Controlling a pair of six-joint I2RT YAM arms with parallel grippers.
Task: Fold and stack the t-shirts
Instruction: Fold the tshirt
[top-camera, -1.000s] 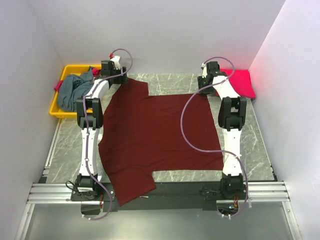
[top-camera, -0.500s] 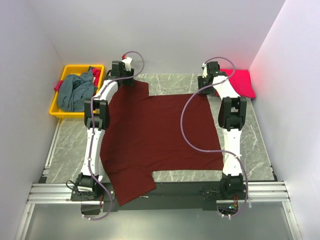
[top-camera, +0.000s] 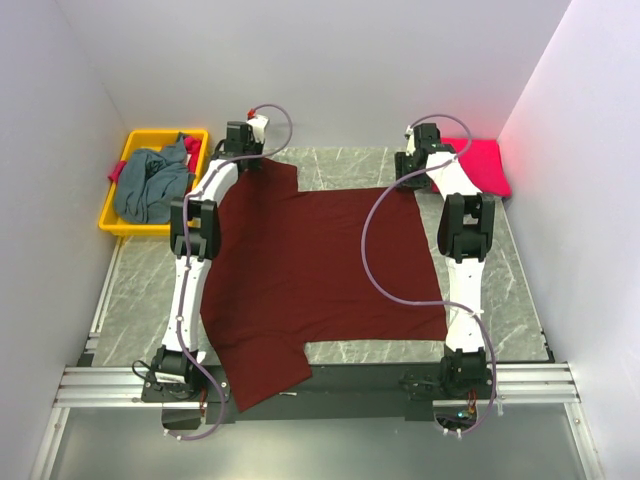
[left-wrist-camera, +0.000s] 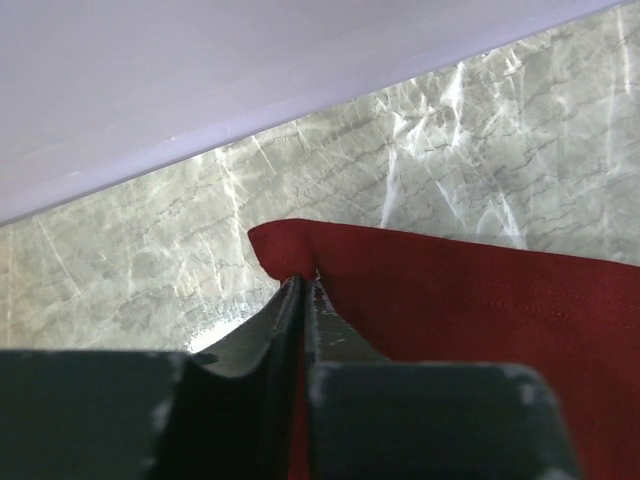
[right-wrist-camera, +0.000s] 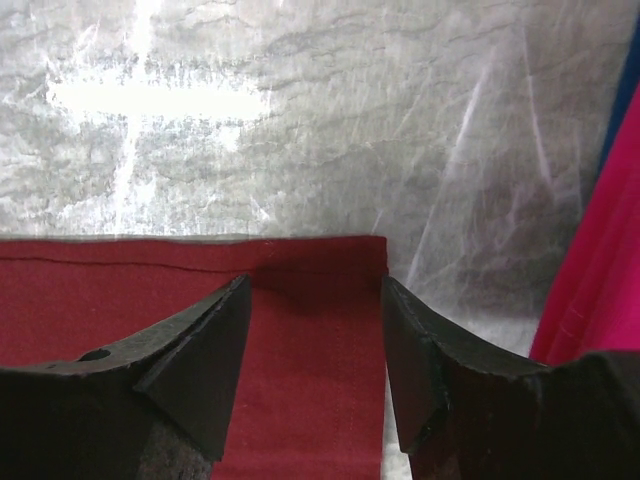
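A dark maroon short-sleeved cloth t-shirt (top-camera: 320, 270) lies spread flat across the middle of the grey marbled bench (top-camera: 505, 295), between the 2 arms, with its near left sleeve reaching past the bench's near edge. The left end effector (left-wrist-camera: 303, 283) sits at the shirt's far left corner, close to the back wall. In the left wrist view its 2 fingers are pressed together with the hemmed corner of the maroon cloth pinched between them, and a sliver of red shows in the narrow seam lower down. The right end effector (right-wrist-camera: 315, 288) is at the shirt's far right corner. Its fingers stand spread apart, 1 on each side of that corner, with the cloth lying flat under the gap (whether the tips touch the cloth I cannot tell). Just beyond the right arm, a bright pink-red cloth t-shirt (top-camera: 482, 165) rests at the bench's far right corner, and its edge also shows at the right of the right wrist view. At the far left, on the marbled surface, a yellow rectangular plastic bin (top-camera: 108, 215) holds a crumpled grey-blue cloth t-shirt (top-camera: 150, 185), well apart from the maroon one.
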